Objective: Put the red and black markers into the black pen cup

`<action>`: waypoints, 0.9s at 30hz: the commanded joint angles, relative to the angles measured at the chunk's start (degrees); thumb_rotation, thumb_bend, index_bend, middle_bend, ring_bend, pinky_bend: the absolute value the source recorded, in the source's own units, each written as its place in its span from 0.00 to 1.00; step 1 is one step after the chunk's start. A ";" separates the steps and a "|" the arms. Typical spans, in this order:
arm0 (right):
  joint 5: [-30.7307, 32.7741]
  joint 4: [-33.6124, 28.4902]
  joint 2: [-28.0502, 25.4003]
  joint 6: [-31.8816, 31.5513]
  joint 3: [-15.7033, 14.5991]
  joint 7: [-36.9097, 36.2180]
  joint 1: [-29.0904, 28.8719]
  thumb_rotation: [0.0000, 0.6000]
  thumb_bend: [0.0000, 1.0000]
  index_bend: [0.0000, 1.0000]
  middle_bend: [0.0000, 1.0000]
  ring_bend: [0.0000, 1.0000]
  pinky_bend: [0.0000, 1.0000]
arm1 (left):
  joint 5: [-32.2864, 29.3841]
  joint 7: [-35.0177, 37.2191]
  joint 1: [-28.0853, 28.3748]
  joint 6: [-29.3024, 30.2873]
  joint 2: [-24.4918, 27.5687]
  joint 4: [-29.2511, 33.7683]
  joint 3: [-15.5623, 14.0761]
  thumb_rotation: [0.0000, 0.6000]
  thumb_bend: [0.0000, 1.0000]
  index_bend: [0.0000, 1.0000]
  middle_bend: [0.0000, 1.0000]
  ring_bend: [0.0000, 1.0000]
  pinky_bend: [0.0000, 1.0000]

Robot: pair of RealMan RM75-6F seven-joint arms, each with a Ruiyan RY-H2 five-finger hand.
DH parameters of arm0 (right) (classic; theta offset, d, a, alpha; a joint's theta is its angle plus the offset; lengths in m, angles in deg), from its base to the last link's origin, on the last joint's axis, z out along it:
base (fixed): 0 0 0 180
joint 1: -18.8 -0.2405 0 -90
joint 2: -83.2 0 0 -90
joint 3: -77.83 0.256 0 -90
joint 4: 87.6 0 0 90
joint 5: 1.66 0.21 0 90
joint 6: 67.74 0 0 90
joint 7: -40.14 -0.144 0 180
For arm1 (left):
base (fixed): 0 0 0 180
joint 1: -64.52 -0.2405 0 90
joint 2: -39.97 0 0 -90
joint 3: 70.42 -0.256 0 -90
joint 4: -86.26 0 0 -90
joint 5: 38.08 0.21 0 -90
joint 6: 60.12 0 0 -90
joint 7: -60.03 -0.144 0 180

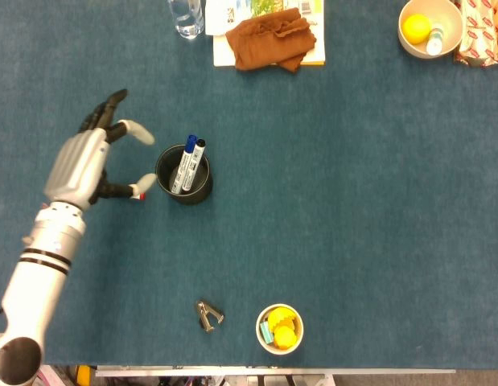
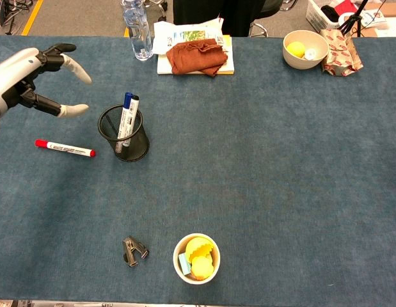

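Blue worktop (image 2: 281, 160) carries the black pen cup (image 2: 124, 134), already holding two markers. Left of it lies the red marker (image 2: 64, 148), long axis across the worktop. Only the left hand (image 2: 28, 80) shows, fingers spread and empty, above the marker.

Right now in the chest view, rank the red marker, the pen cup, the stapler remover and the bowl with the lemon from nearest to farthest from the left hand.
From the left hand:
1. Red marker, on the table just below the hand.
2. Black pen cup, to its right.
3. Stapler remover, near the front edge.
4. Bowl with the lemon, far right corner.
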 commanded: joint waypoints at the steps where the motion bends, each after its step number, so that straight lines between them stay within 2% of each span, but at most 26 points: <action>1: -0.08 -0.02 0.03 0.05 -0.07 0.02 -0.02 1.00 0.00 0.24 0.26 0.18 0.35 | -2.24 -3.40 1.28 -2.05 3.91 1.04 -0.96 1.00 0.22 0.43 0.00 0.00 0.04; 8: -0.39 -0.32 -0.17 -0.60 -0.02 -0.07 0.17 1.00 0.00 0.24 0.26 0.18 0.35 | -5.21 -7.92 4.48 -10.77 12.51 2.40 -5.07 1.00 0.22 0.42 0.00 0.00 0.00; 13: 0.00 -0.18 -0.17 -0.29 0.13 -0.14 0.02 1.00 0.00 0.24 0.26 0.18 0.35 | -5.98 -7.99 6.70 -17.19 15.55 1.50 -7.69 1.00 0.22 0.41 0.00 0.00 0.00; 20: 0.19 -0.06 -0.06 0.02 0.13 -0.10 -0.11 1.00 0.00 0.24 0.26 0.18 0.35 | -1.90 -10.34 8.14 -18.47 11.50 -3.93 -11.18 1.00 0.22 0.39 0.00 0.00 0.00; 27: 0.16 -0.11 -0.35 -0.17 0.19 -0.52 -0.10 1.00 0.00 0.24 0.26 0.18 0.35 | 0.51 -10.20 8.21 -16.24 6.02 -9.21 -12.02 1.00 0.22 0.36 0.00 0.00 0.00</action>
